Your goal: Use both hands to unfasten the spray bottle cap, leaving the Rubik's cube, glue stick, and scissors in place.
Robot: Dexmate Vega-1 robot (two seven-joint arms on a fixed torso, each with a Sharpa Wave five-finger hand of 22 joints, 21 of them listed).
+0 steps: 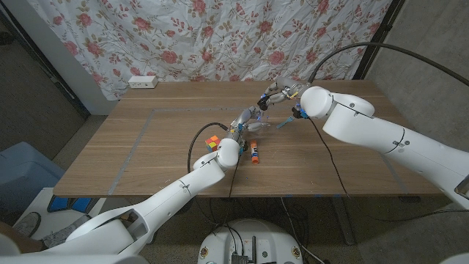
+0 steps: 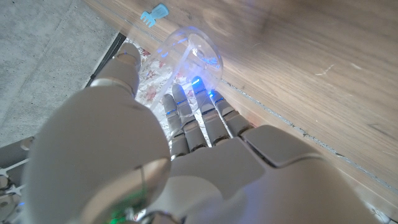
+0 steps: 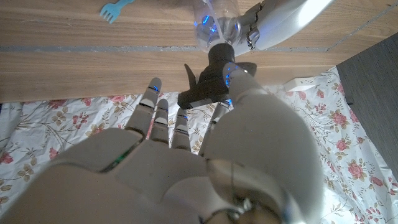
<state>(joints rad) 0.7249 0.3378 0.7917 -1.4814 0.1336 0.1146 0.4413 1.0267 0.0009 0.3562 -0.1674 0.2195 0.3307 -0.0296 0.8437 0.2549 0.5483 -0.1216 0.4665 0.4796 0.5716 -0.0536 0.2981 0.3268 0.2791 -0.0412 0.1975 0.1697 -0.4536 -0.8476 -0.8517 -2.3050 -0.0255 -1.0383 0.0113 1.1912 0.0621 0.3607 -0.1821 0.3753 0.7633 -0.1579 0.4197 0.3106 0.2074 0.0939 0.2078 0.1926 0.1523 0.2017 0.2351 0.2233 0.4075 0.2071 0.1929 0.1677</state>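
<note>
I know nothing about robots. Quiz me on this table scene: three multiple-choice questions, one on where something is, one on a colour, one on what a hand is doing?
1. Where is the Rubik's cube?
A. beside the left arm's wrist
B. at the table's far edge
C. in the right hand

2. What colour is the small fork?
A. red
B. blue
C. yellow

3. What is the left hand doing?
A. lying idle
B. holding scissors
C. holding the clear spray bottle

Answers: 1 A, the head view shows it there. 2 B, both wrist views show blue. 3 C, its fingers wrap the bottle.

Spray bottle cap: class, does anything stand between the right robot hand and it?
Nothing visible does. The right robot hand already touches the dark cap, while the left robot hand holds the clear bottle.
</note>
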